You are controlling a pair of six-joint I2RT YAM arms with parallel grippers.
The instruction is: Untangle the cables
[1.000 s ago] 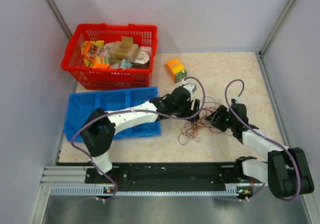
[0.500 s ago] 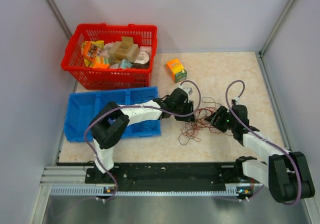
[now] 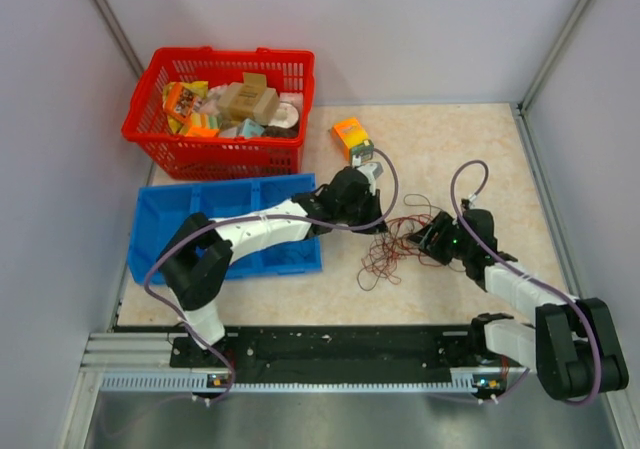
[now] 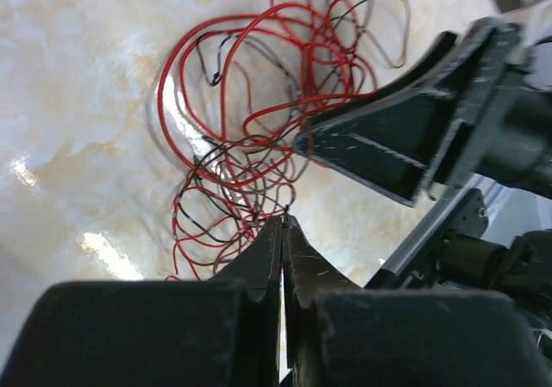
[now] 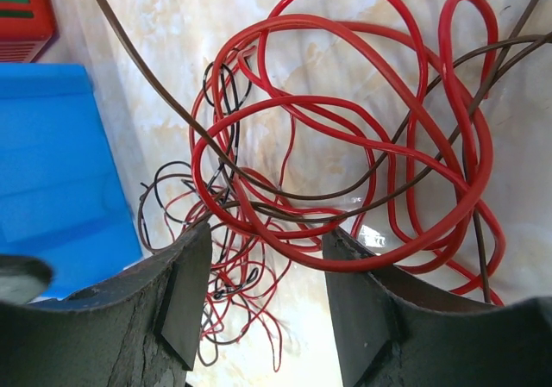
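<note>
The cables (image 3: 385, 254) are a tangle of thin red and dark brown wires lying on the marble table between the two grippers. My left gripper (image 3: 374, 217) is at the tangle's far left side. In the left wrist view its jaws (image 4: 283, 223) are shut, with a thin strand pinched at the tips above the looping wires (image 4: 250, 120). My right gripper (image 3: 434, 237) is at the tangle's right side. It is open (image 5: 267, 240), and thick-looking red and brown loops (image 5: 345, 128) hang across the gap between its fingers. The right gripper's fingers (image 4: 388, 146) also show in the left wrist view.
A red basket (image 3: 215, 154) full of small packages stands at the back left. A blue bin (image 3: 160, 234) lies in front of it, under the left arm. An orange box (image 3: 350, 137) stands just beyond the left gripper. Walls close in both sides.
The left arm's elbow has swung and its gripper has shifted slightly to the far left, staying at the tangle. The right gripper has hardly moved.
</note>
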